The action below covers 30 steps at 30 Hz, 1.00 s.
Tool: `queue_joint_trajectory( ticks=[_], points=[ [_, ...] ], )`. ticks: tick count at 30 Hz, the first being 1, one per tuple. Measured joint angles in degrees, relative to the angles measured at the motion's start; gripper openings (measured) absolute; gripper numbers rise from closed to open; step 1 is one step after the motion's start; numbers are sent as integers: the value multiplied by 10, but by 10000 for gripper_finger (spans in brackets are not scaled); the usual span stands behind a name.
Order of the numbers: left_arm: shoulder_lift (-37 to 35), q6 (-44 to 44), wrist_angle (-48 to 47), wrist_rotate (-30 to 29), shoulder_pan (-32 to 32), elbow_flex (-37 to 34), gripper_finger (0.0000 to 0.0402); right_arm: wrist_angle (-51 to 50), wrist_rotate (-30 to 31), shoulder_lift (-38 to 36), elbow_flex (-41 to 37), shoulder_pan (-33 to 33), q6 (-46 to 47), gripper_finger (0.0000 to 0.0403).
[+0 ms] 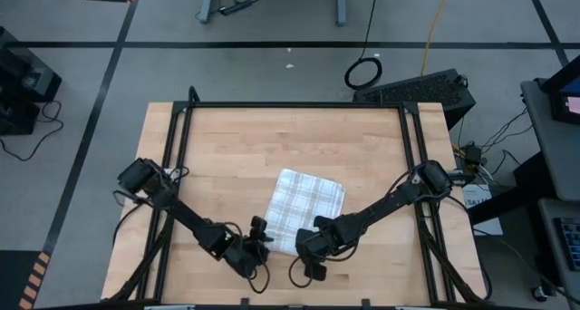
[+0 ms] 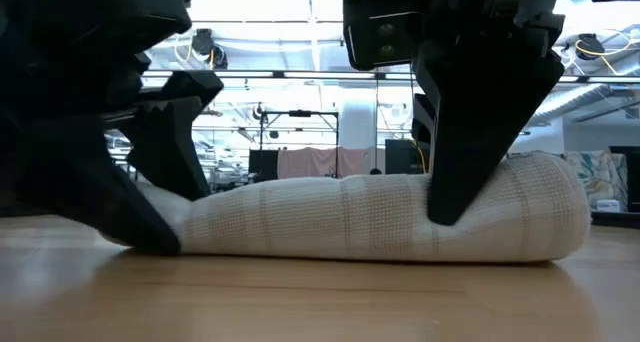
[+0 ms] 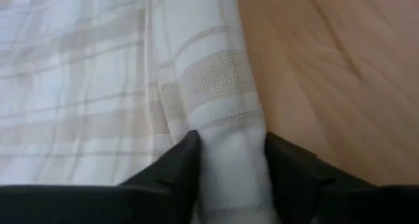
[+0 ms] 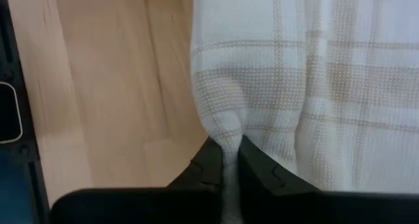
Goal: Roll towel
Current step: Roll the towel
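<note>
The white towel (image 1: 310, 204) with thin grey check lines lies on the wooden tabletop (image 1: 236, 147), near its front middle. In the low view its near edge (image 2: 380, 217) bulges up in a thick hump. My left gripper (image 1: 261, 237) is shut on the towel's near left corner. My right gripper (image 1: 317, 240) is shut on the near edge toward its right end. Both also show in the low view, the left gripper (image 2: 150, 207) at the towel's left end and the right gripper (image 2: 465, 182) right of its middle. My left gripper pinches a thick bunched fold at the towel's near left corner (image 3: 229, 122) between its two fingers (image 3: 186, 152), several layers. It comes slanting down from the left. The towel rests on the table. My right gripper pinches a thin gathered fold of the towel's near edge (image 4: 226, 129) between its two fingers (image 4: 252, 158). It comes slanting down from the right. The cloth beyond the fingers lies on the table.
Bare wood lies left, right and beyond the towel. Black frame rails (image 1: 177, 156) run along the table's left and right sides (image 1: 412, 156). The table's near edge is close behind both grippers.
</note>
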Motion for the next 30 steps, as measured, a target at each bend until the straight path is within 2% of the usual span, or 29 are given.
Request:
queue_joint_trajectory(
  ticks=[4, 7, 9, 14, 16, 20, 22, 24, 30],
  points=[
    [-2, 3, -1, 24, 14, 0, 84, -1, 0, 0, 0, 0, -21, 20],
    [-17, -11, -25, 52, 23, 0, 27, -5, 5, 0, 1, 2, -31, 39],
    [-32, -45, -52, 85, 29, 3, 24, -7, 8, -1, 1, 6, -37, 60],
    [-69, -145, -103, 216, 47, 15, 40, -19, 23, -16, 1, 34, -48, 131],
    [-77, -167, -103, 268, 56, 20, 42, -19, 54, -23, 1, 53, -55, 156],
    [-79, -188, -101, 341, 76, 22, 44, -17, 171, -24, 1, 100, -60, 189],
    [-79, -198, -100, 365, 91, 22, 42, -7, 224, -21, 1, 119, -62, 205],
    [-79, -205, -98, 376, 109, 22, 36, 0, 249, -19, 1, 130, -62, 223],
    [-79, -205, -42, 432, 164, -6, 27, -14, 279, -18, 1, 132, -64, 271]
  ],
)
